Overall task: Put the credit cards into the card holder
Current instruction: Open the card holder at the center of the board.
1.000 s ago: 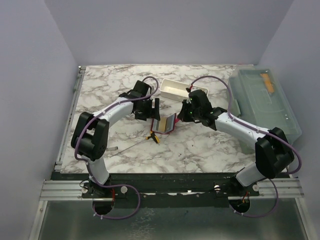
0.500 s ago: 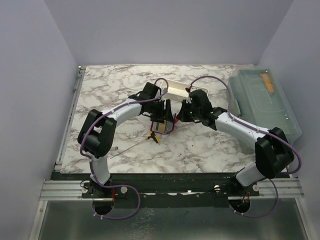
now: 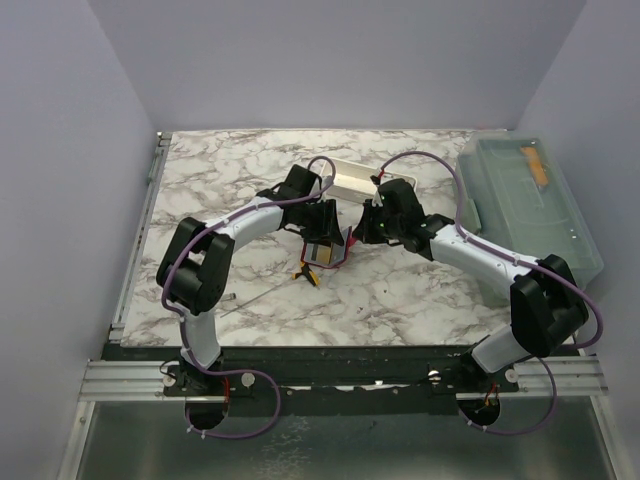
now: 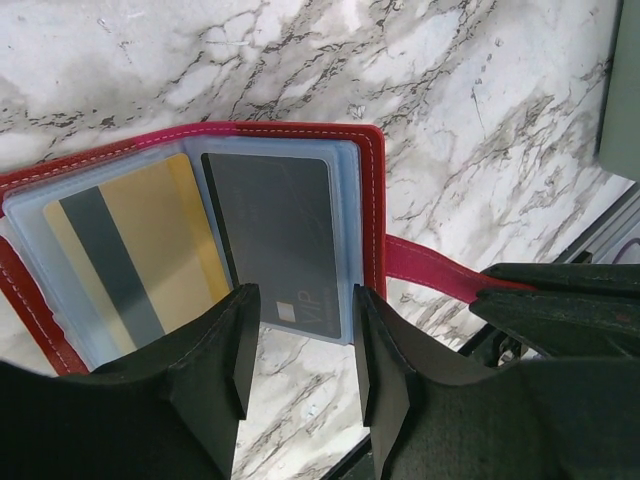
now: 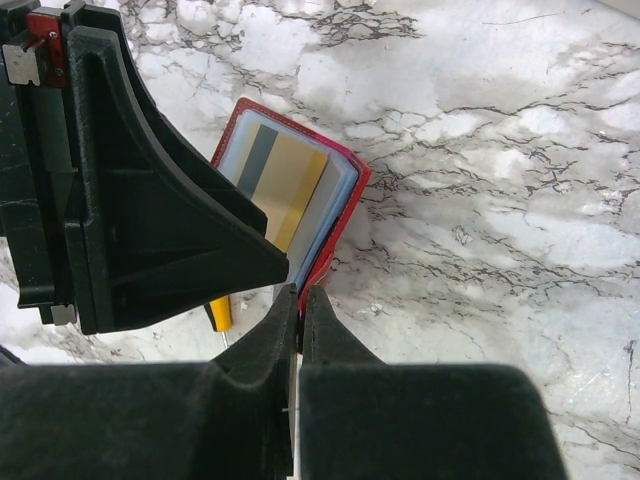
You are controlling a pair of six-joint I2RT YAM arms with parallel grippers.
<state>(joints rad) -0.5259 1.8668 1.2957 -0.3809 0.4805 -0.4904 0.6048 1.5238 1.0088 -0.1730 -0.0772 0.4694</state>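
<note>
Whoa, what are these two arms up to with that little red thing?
The right gripper is pinched shut on the strap of the red card holder, holding it open on the marble table. The left gripper hovers open just above it. A gold card and a dark card sit in its clear sleeves.

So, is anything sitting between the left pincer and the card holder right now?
Nothing visible does. The left pincer hangs open right at the card holder, its fingers either side of the lower end of the dark card in its sleeve. The right pincer is shut on the holder's red edge, off to one side.
</note>
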